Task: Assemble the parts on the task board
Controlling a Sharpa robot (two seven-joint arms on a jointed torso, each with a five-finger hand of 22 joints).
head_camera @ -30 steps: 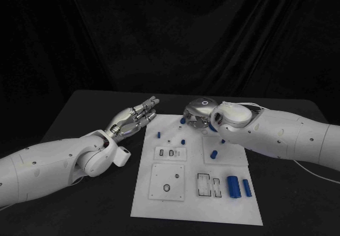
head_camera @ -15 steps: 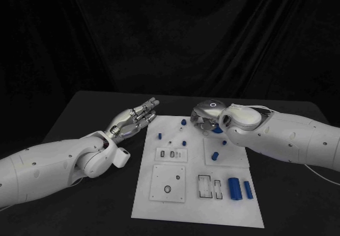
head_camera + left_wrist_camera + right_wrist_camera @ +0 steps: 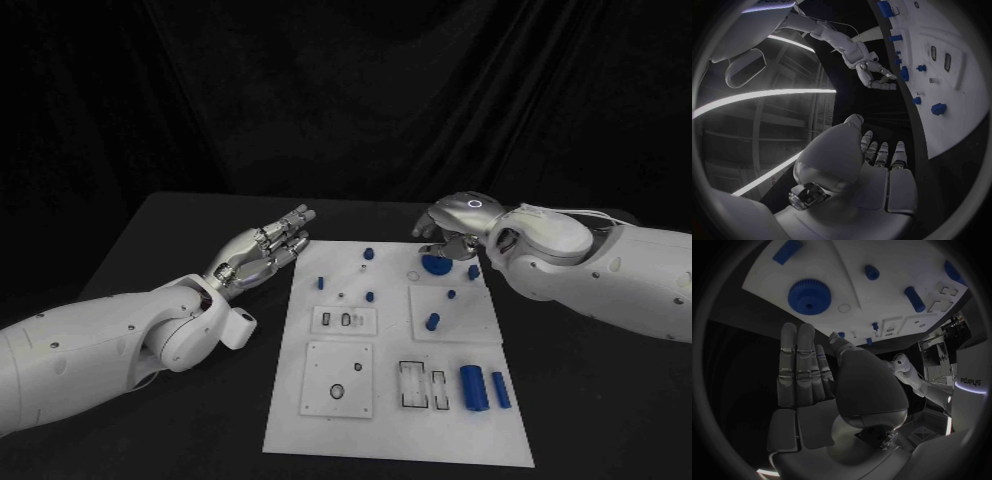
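While the blue gear [image 3: 434, 265] is sitting on the far end of the task board [image 3: 397, 440], the right hand [image 3: 459, 226] is hovering just beside it, fingers straight and holding nothing, likely about to pick it up. The left hand [image 3: 267, 250] is waiting flat and empty beside the board, out of the way.
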